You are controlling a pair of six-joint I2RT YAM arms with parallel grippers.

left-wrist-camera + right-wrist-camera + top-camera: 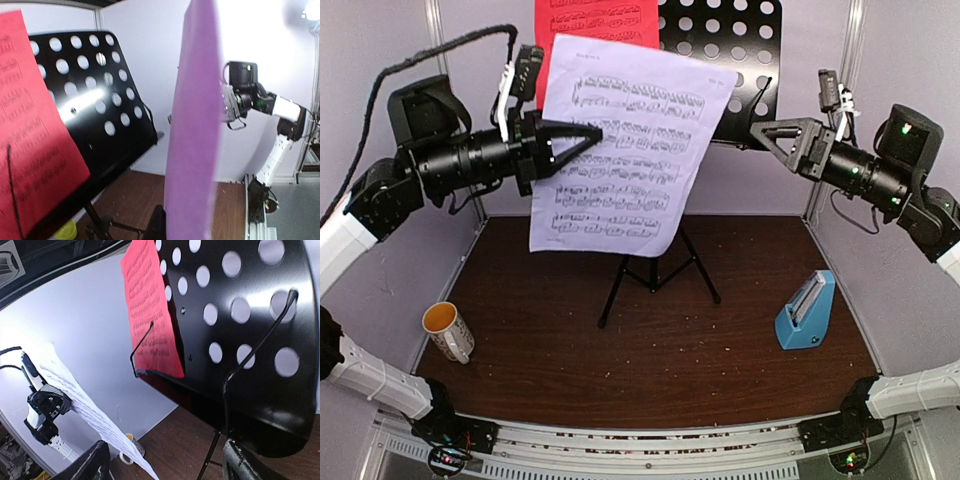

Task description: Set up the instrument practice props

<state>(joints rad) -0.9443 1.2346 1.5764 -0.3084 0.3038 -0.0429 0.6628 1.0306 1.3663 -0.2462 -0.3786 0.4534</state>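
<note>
The black perforated music stand [720,45] rises on its tripod at the back, and the red sheet [595,20] rests on its left half. In front of the stand hangs the white sheet [630,150], pinched at its left edge by my shut left gripper [588,135]. In the left wrist view this sheet [195,125] shows edge-on beside the stand [100,115]. My right gripper [760,133] stands open by the stand's lower right edge; in its own view nothing lies between the jaws [165,470], with the stand's ledge [240,390] just above. The blue metronome [807,312] sits on the table at the right.
A white patterned mug [448,330] stands at the front left of the brown table [650,370]. A yellow object [65,231] shows behind the stand's tripod [655,270]. Grey walls enclose the table on three sides.
</note>
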